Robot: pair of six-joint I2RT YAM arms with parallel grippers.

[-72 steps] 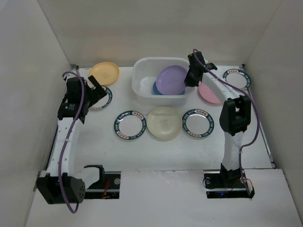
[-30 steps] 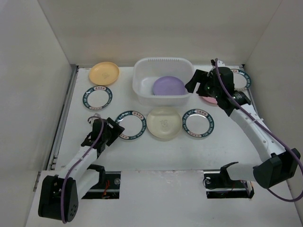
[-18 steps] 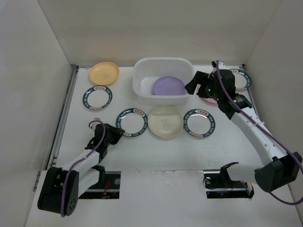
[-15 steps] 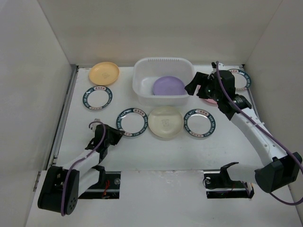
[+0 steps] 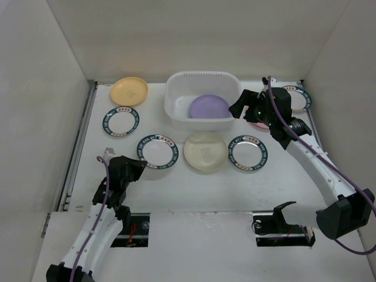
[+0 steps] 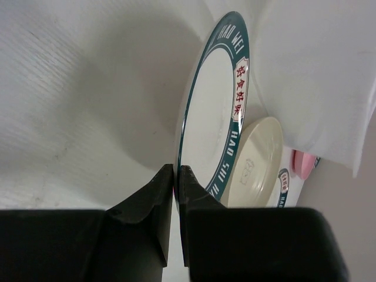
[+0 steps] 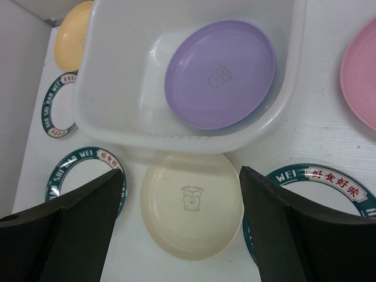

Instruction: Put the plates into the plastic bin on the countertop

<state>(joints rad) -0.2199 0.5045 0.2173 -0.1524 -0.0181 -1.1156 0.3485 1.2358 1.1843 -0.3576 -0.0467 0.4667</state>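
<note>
My left gripper (image 5: 134,167) is shut on the near-left rim of a white plate with a dark teal rim (image 5: 157,150). The left wrist view shows that plate (image 6: 211,117) edge-on, its rim pinched between the black fingers (image 6: 158,194). The translucent plastic bin (image 5: 176,116) stands at the back centre with a purple plate (image 5: 209,107) lying in it. My right gripper (image 5: 244,106) hangs open beside the bin's right end, holding nothing. In the right wrist view, a cream plate (image 7: 194,205) lies on the countertop below its spread fingers (image 7: 88,205).
Loose on the countertop (image 5: 194,188) are a yellow-orange plate (image 5: 130,90), a teal-rimmed plate (image 5: 121,122) at left, another (image 5: 247,153) right of the cream plate (image 5: 205,152), and a third (image 5: 296,98) at back right. A pink plate (image 5: 258,124) shows partly under the right arm. White walls close in.
The left gripper closed on the teal-rimmed plate's rim, and the plate shifted slightly left as the arm drew back toward its base. The right arm rose and moved aside, its gripper opening.
</note>
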